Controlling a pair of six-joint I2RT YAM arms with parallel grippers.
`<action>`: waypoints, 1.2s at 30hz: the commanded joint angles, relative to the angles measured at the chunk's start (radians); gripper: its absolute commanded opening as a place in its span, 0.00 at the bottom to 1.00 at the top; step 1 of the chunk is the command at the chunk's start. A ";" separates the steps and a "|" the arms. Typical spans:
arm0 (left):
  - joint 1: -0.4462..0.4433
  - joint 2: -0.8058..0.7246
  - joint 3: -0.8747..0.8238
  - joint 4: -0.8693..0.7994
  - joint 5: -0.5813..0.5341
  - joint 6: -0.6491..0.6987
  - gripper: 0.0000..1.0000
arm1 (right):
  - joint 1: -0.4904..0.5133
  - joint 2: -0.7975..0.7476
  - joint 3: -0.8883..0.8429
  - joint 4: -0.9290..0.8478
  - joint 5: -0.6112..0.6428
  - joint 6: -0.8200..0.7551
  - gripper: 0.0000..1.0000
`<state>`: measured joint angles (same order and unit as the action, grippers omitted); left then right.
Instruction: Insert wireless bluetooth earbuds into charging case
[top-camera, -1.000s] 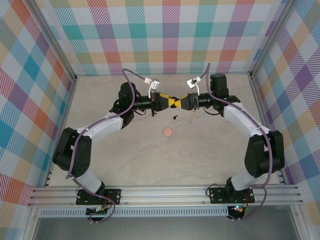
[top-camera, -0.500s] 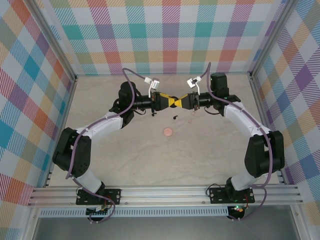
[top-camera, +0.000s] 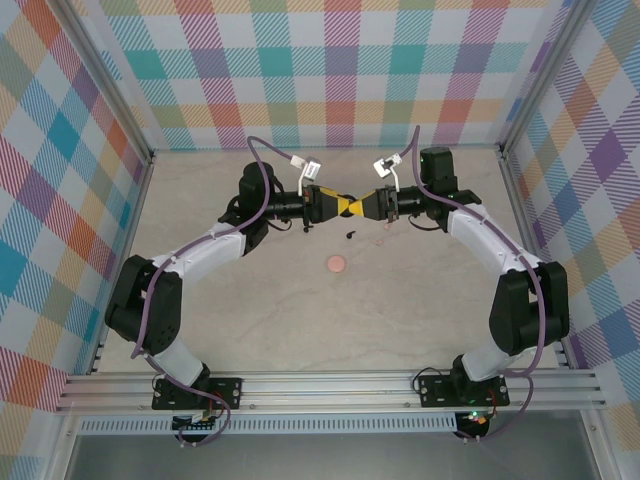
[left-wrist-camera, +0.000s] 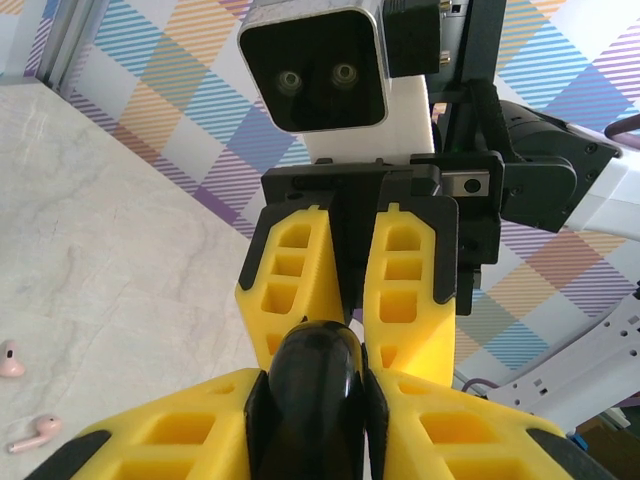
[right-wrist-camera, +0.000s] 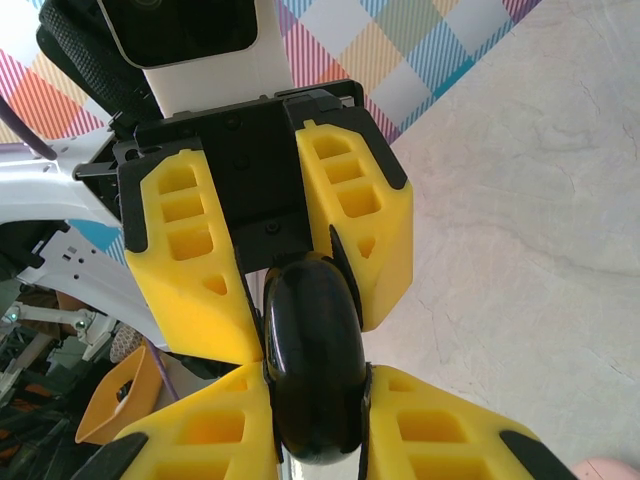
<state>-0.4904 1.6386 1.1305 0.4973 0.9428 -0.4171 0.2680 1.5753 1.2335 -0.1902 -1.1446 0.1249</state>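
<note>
The left gripper (top-camera: 341, 205) is closed narrowly on a black case (right-wrist-camera: 312, 370), held above the table (left-wrist-camera: 120, 250); its other end is clamped by the nearly shut right gripper (top-camera: 358, 206). Two pink earbuds (left-wrist-camera: 30, 433) are seen lying on the table.

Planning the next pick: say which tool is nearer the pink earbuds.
Right. The right tool hangs just beyond the pink earbuds; the left tool, meeting it on the black case, is farther left.

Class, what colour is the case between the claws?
The case is glossy black; best in right wrist view.
</note>
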 joint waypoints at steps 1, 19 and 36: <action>-0.014 -0.017 0.031 -0.031 0.045 0.026 0.33 | 0.000 -0.031 0.036 0.004 -0.009 -0.027 0.17; -0.014 -0.003 0.057 -0.087 0.062 0.037 0.41 | -0.001 -0.014 0.065 -0.064 -0.051 -0.071 0.18; -0.014 0.028 0.080 -0.103 0.066 0.020 0.27 | 0.000 -0.003 0.085 -0.166 -0.092 -0.139 0.21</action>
<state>-0.4961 1.6451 1.1816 0.3927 1.0317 -0.3996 0.2581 1.5757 1.2915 -0.3347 -1.1885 0.0170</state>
